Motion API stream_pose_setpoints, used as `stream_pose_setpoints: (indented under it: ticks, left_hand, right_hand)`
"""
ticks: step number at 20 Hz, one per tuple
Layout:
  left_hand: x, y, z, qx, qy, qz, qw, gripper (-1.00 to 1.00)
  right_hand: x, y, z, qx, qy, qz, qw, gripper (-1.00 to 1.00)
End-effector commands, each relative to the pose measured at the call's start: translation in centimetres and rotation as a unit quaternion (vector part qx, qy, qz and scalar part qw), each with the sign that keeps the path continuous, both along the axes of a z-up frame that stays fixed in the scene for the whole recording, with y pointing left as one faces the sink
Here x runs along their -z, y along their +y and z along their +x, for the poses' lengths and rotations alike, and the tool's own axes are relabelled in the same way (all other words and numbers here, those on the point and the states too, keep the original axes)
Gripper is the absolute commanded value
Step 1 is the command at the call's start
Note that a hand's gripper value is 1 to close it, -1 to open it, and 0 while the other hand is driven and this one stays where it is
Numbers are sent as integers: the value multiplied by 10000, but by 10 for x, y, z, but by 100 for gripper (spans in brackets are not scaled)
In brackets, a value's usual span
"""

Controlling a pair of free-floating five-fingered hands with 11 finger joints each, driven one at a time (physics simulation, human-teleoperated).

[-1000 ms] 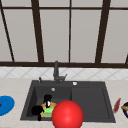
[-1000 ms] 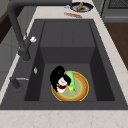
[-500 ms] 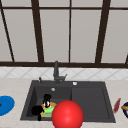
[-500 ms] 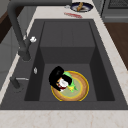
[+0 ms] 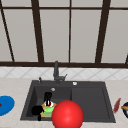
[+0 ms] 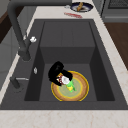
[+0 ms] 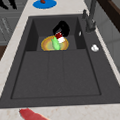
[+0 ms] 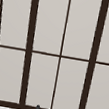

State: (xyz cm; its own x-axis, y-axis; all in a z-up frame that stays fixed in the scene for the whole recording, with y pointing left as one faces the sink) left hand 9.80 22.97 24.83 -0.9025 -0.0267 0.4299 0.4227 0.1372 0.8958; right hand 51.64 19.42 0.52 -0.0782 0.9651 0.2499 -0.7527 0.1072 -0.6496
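Three plates show in all, one in the sink and one on the bench at each end. Furthest left, the blue plate lies on the bench with one small reddish-brown lump on it. The left hand hangs near the sink's front left corner, its fingers loose and pointing down, holding nothing. In the deep left basin lies the yellow plate, taking up most of the basin floor, with little room between its rim and the walls. It carries two things, a green piece and, touching it, a red-and-white piece. The right hand is over the plate's faucet-side rim, right at the red-and-white piece; I cannot tell whether it has closed on it. One dark faucet stands behind the basin. One big red ball shows low in the front view, before the sink's front edge. The sink's right half is a shallow, ribbed shelf with open room. On the bench to the right lie one red strip and, just beyond it, the dark plate with an orange piece on it.
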Motion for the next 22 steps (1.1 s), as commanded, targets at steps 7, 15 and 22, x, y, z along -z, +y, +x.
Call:
stream_pose_setpoints:
  ticks: [7, 15, 22]
  left_hand:
    - [0, 0, 0, 0, 0, 0, 10000, 0]
    - [0, 0, 0, 0, 0, 0, 10000, 0]
    - [0, 0, 0, 0, 0, 0, 10000, 0]
  right_hand:
    - [-23, -21, -1, -242, 26, 320, 9992, 100]
    - [-68, -41, -8, -193, 86, 538, 9983, 100]
    - [-80, -51, -15, -334, 113, 422, 9985, -100]
